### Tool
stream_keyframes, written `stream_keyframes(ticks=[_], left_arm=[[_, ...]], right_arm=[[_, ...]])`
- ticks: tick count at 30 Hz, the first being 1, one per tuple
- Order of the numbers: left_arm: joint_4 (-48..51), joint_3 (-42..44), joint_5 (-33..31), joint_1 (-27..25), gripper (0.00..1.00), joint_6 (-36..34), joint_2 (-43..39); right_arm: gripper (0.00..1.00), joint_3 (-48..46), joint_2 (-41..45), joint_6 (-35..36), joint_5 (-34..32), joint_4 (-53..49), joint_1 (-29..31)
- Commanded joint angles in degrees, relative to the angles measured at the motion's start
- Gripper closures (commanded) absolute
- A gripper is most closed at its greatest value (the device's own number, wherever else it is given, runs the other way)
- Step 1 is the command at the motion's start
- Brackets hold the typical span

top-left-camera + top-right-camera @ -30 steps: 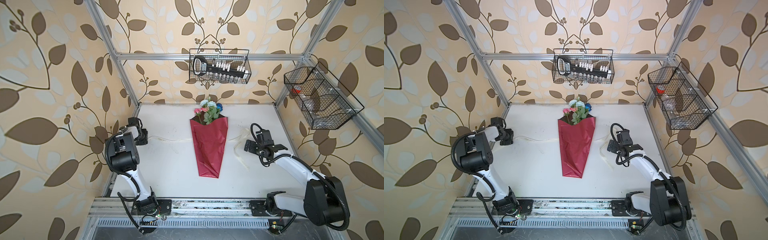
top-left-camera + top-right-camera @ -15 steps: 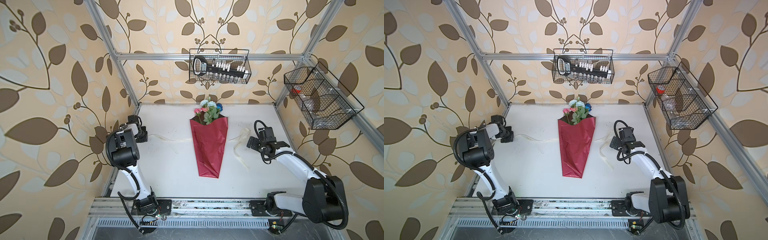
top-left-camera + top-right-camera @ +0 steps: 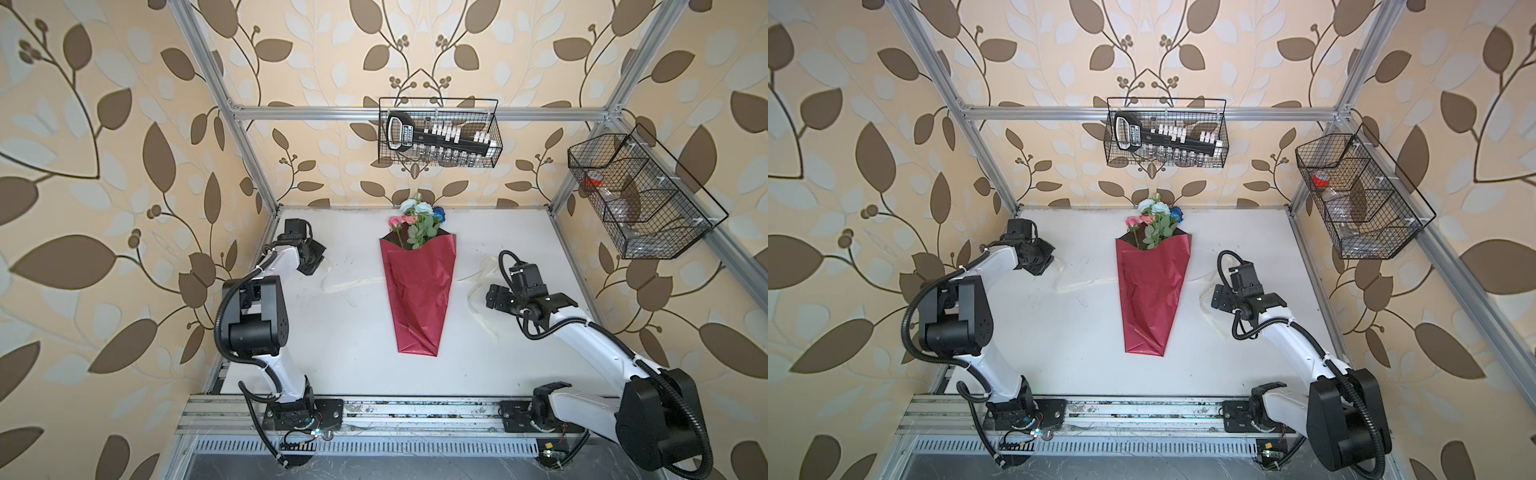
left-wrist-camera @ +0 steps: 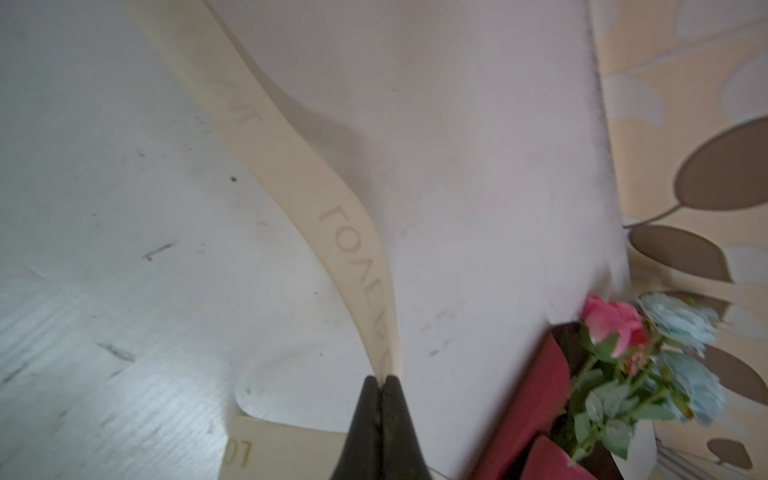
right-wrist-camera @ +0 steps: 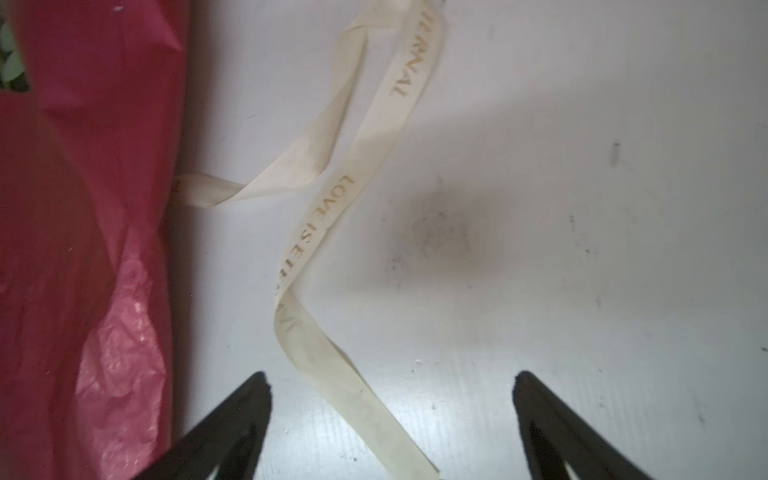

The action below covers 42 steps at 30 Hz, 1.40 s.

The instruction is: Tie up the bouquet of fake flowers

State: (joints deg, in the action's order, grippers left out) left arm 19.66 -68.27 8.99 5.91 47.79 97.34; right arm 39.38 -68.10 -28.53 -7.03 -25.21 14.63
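The bouquet of fake flowers lies at the back middle of the white table, its pink, pale-blue and dark-blue blooms poking out of a shiny red wrapping cone. A cream printed ribbon runs under the cone and out on both sides. In the left wrist view my left gripper is shut on the ribbon, with the blooms close by. My right gripper is open, low over the ribbon's right tail, which lies between its fingers beside the red wrap.
A black wire basket with a tool set hangs on the back wall. Another wire basket hangs on the right wall. Aluminium frame posts stand at the table's corners, and a rail runs along the front.
My left gripper has closed on the ribbon's left end and shifted slightly right, toward the bouquet. The right gripper has stayed over the right tail with little movement.
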Motion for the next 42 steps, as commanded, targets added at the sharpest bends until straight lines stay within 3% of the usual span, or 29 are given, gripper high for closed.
stream_keyframes(ticks=[1, 10, 18, 20, 24, 27, 31, 35, 42], left_arm=[[-1.3, 3.2, 0.7, -1.0, 1.00, -5.4, -6.2], [-3.3, 6.1, 7.2, -2.3, 1.00, -8.3, -17.3], [-2.4, 5.4, 9.4, -2.5, 1.00, -8.8, -19.8], [-2.6, 5.1, 10.6, -2.5, 1.00, -8.8, -20.1], [-4.0, 5.1, 13.1, -2.5, 1.00, -8.9, -21.2], [-4.1, 4.6, 14.6, -2.5, 1.00, -9.4, -22.4], [-4.6, 4.3, 16.6, -2.5, 1.00, -10.6, -24.7], [-4.3, 3.4, 19.1, -2.5, 1.00, -11.3, -26.4], [-3.7, 3.1, 23.2, -2.8, 1.00, -11.5, -27.9]], right_arm=[[0.20, 0.6, -3.0, 0.2, -0.6, -0.1, 4.7], [0.22, 4.5, -16.2, -0.9, -6.6, 1.8, 14.5], [0.42, 6.3, -24.9, -3.5, -11.0, 1.1, 14.4], [0.52, 6.0, -25.6, -2.9, -9.5, 2.6, 14.0], [0.88, 6.5, -26.2, -1.7, -8.7, 3.5, 12.2], [1.00, 7.7, -23.9, -1.1, -12.2, 1.3, 10.9], [1.00, 10.8, -18.5, 0.0, -20.0, -3.6, 10.3], [1.00, 15.0, -11.3, 2.4, -22.9, -6.6, 8.7], [1.00, 26.3, -1.7, 8.4, -20.2, -7.4, 8.0]])
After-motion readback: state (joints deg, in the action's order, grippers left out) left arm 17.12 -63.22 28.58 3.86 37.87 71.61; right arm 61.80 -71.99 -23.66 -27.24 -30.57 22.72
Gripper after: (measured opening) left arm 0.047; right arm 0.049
